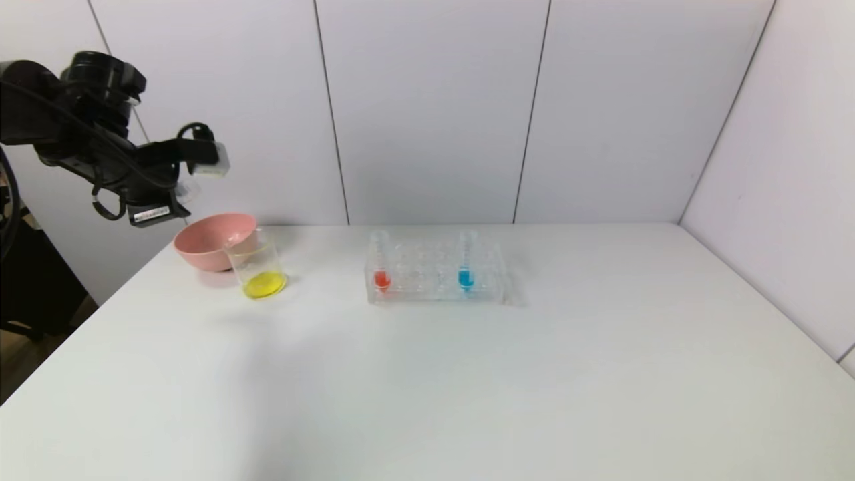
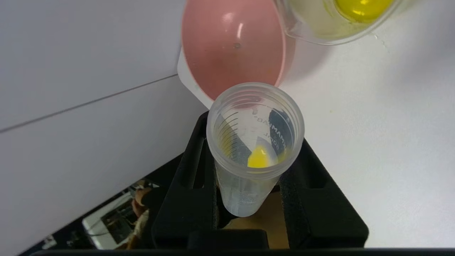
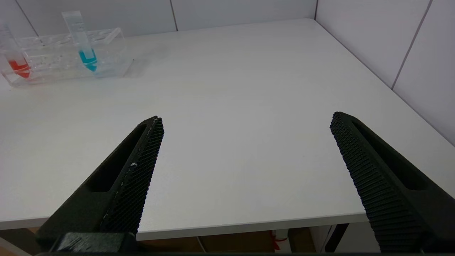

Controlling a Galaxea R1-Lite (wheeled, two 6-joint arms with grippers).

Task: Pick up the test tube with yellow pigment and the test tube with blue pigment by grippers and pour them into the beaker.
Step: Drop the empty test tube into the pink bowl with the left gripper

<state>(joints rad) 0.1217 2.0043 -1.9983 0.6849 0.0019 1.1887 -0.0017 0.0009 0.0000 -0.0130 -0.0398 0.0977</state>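
left end effector (image 2: 249, 199) clamped on test tube with yellow pigment (image 2: 254, 149), raised above pink bowl (image 1: 215, 240), tube mouth facing up, yellow residue inside, right end effector (image 3: 245, 160) wide open over desk (image 3: 249, 89)

White worktop (image 1: 467, 387) sitting in a corner; pale panelled walls (image 1: 434, 107) with dark vertical seams standing behind and to the right; soft even light falling.

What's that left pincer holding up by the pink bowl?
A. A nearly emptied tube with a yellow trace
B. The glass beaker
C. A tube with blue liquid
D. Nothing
A: the left pincer clamps the test tube with yellow pigment, only a yellow trace inside; the beaker already holds yellow liquid.
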